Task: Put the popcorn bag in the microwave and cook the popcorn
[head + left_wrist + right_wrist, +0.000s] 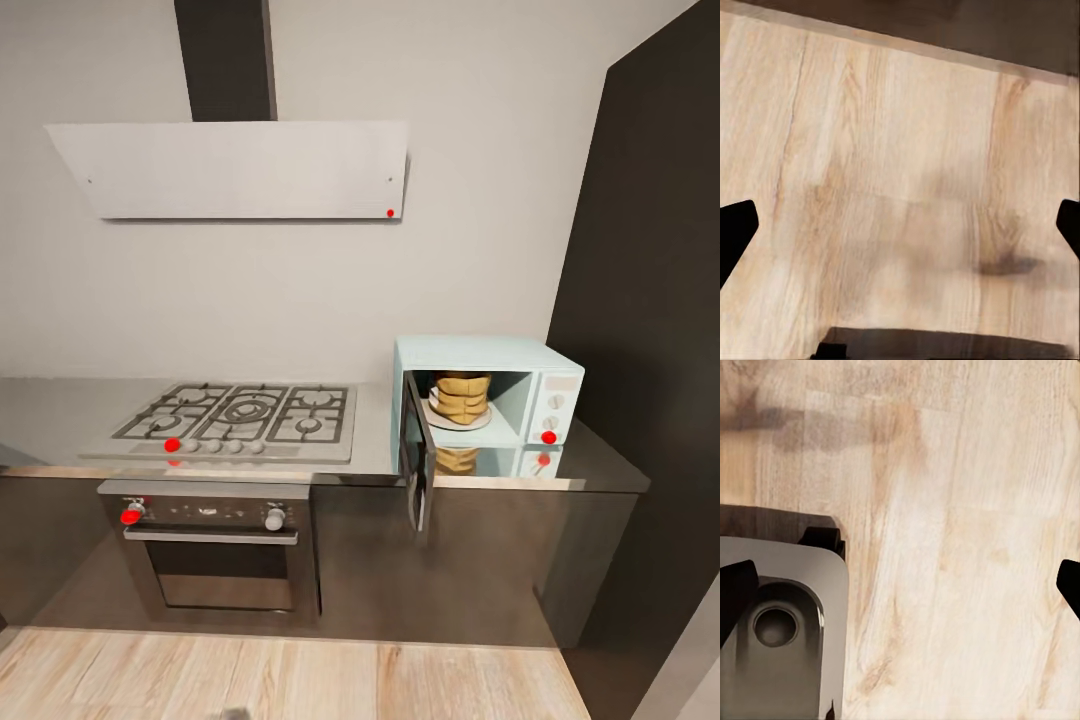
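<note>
Both hands (900, 225) (900, 585) spread, empty — one popcorn bag (461, 396) inside one microwave (487, 390), door ajar.

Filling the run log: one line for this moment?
popcorn bag: inside microwave | door: open | left gripper: open, empty | right gripper: open, empty

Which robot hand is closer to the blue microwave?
Probably the left, but that's only a guess. The microwave sits on the countertop toward the robot's right. The left gripper and right gripper hang open over the wooden floor.

Soft, even, bright light throughout; renders slightly blurred, with faint smudged shadows on the wooden floor (907, 150).
</note>
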Available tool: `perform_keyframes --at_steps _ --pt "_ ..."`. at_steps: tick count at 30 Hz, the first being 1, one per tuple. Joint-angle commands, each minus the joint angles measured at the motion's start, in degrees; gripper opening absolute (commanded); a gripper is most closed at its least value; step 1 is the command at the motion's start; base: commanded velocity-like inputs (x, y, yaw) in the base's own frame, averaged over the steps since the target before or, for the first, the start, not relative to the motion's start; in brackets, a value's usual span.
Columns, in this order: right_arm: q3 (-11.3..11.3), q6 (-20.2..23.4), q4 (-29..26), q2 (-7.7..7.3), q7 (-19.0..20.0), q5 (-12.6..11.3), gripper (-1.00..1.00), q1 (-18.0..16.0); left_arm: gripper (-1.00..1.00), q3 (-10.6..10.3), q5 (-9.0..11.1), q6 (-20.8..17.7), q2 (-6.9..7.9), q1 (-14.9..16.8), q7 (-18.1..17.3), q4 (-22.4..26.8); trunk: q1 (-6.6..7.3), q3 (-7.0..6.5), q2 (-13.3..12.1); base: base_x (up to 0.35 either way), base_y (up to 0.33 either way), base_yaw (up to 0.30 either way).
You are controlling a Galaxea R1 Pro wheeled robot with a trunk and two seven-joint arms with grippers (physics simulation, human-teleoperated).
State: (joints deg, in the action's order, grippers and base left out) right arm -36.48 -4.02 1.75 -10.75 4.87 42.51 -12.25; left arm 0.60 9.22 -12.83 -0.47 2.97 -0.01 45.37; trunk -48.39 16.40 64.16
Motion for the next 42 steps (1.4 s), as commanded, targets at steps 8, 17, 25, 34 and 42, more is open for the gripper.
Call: perform_keyframes --at_steps 8,17,25,34,42 --pt "-0.43 -0.26 0.18 0.06 0.07 0.3 1.0 -0.1 1.0 -0.33 0.63 -12.14 -1.14 15.72 -0.69 13.21 0.0 0.09 0.05 0.0 0.0 0.0" --pt "-0.51 -0.38 0.14 0.0 0.05 0.24 1.0 -0.12 1.0 -12.63 -0.04 -14.15 -5.79 18.73 -0.6 33.64 0.0 0.09 0.05 0.0 0.0 0.0" --pt "-1.03 -0.36 0.16 0.11 0.33 -0.38 1.0 -0.11 1.0 -13.23 0.51 -13.64 -4.91 18.74 -0.88 34.29 0.0 0.09 0.05 0.0 0.0 0.0" --pt "-1.04 -0.37 0.18 0.61 0.58 -2.06 1.0 -0.08 1.0 -13.43 0.18 -13.36 -5.32 18.74 -0.7 30.71 0.0 0.09 0.05 0.194 0.0 0.0" --pt "-1.04 -0.37 0.18 0.71 0.58 -2.14 1.0 -0.11 1.0 -13.52 0.22 -13.27 -5.36 18.74 -0.77 30.32 0.0 0.09 0.05 0.173 0.0 -0.001"
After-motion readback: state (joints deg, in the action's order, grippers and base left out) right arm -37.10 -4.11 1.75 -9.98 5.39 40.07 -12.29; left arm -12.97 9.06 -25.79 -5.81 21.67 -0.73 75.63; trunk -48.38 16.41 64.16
